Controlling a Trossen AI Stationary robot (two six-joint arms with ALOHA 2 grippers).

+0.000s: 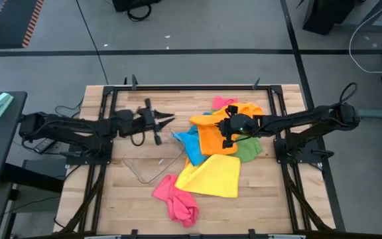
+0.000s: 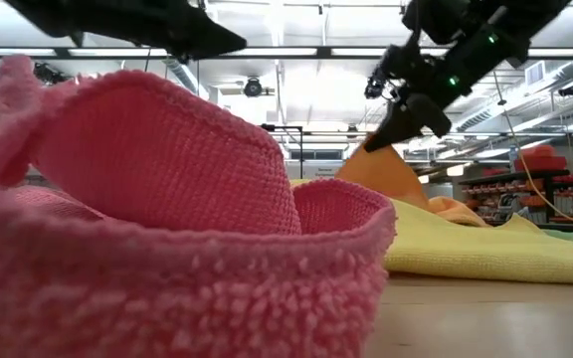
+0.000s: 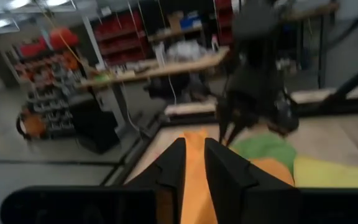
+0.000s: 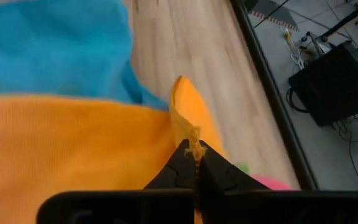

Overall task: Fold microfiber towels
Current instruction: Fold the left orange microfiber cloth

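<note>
Your right gripper (image 4: 194,163) has its fingers pinched fully together on a corner of the orange towel (image 4: 61,149), with a tuft of the edge standing up between the tips; the hold is at the very hem, presumably so the cloth can be drawn clear of the others and spread for folding. In the low view that corner is lifted into a peak beneath the gripper, while the rest of the orange towel lies on the heap. The heap sits toward the right of the table (image 1: 111,192): the blue towel (image 1: 188,143) partly under the orange one, the green towel (image 1: 249,151) at its right edge, the yellow towel (image 1: 211,178) spread in front, and a pink towel (image 1: 176,200) crumpled apart near the front edge. None is folded yet. Your left gripper (image 1: 167,120) hangs above bare table, just beside the heap, pointing at it; its fingers (image 3: 173,168) stand a narrow gap apart and hold nothing. A thin cord lies on the table near the left arm.
</note>
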